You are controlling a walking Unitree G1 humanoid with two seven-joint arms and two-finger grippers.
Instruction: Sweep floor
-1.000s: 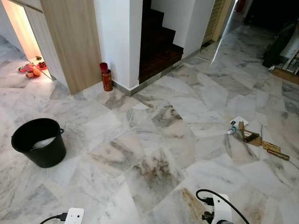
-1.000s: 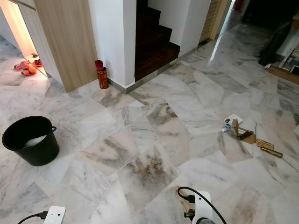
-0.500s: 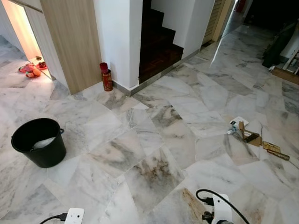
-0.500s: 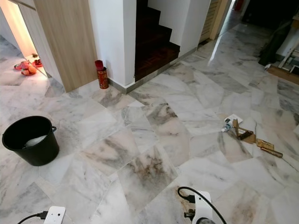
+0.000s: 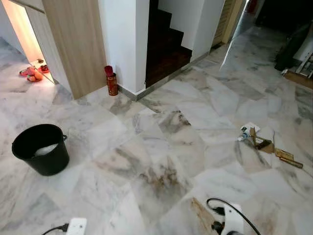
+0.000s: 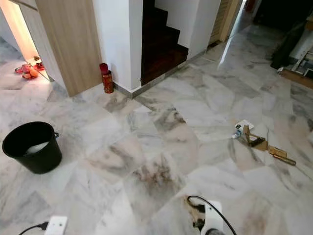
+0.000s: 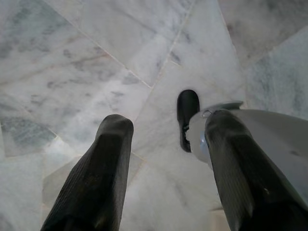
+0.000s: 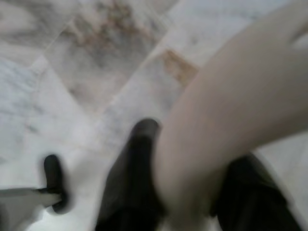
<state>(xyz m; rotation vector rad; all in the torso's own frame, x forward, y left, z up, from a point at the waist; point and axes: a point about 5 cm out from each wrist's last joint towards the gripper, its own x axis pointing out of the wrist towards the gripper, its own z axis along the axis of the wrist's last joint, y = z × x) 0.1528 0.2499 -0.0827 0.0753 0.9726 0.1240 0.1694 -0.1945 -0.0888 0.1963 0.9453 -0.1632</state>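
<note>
Pale marble floor (image 5: 161, 147) with a brown-stained tile (image 5: 164, 181) spreads ahead. Litter (image 5: 261, 143) lies on it at the right: cardboard scraps, a white paper and a small tube. My left gripper (image 7: 168, 122) hangs open over bare tiles, nothing between its black fingers (image 7: 108, 163). In the blurred right wrist view my right gripper (image 8: 192, 154) is open, and a thick pale shape slants across in front of its fingers. The white wrist units (image 5: 230, 223) with black cables sit at the bottom edge of the eye views.
A black bucket (image 5: 40, 148) with something white inside stands on the floor at the left. A red canister (image 5: 112, 82) stands by the white wall corner. Dark stairs (image 5: 166, 46) rise behind it, beside a wooden panel (image 5: 76, 44). My own black foot (image 7: 187, 113) is below the left gripper.
The eye views have turned a little blurred but have not shifted. The bucket, canister and litter lie where they were.
</note>
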